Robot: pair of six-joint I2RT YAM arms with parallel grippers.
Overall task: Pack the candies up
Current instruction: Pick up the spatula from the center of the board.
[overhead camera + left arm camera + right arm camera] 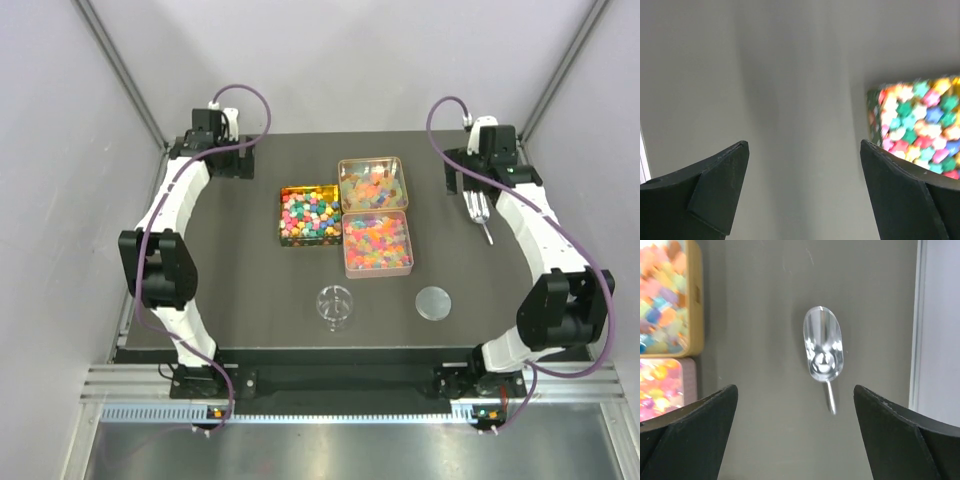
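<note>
Fingers (695,435) of the right gripper (795,388) stand spread wide and hold nothing, and the left gripper (804,144) is just as wide and just as empty.

On my screen the candies (308,216) sit in three open tins grouped at the middle of the dark table (250,290). Opaque star-shaped pieces in many colours fill the small gold tin (283,215). Translucent gummy ones fill two larger copper tins, the far tin (372,160) and the near tin (380,274), which meet along one side. The gold tin lies just left of that pair (I cannot tell whether it actually touches them).

Nearer the arm bases a clear jar (335,305) stands upright in front of the tins. A round lid (433,301) lies flat to its right, apart from it. A shiny scoop (824,347) lies on the table right of the copper tins. In the right wrist view its bowl points away and its thin handle points toward the fingers. The right gripper hangs above it.

The left gripper hangs over bare table toward the far left corner, with the gold tin's candies blurred at the right edge of its own wrist view.
</note>
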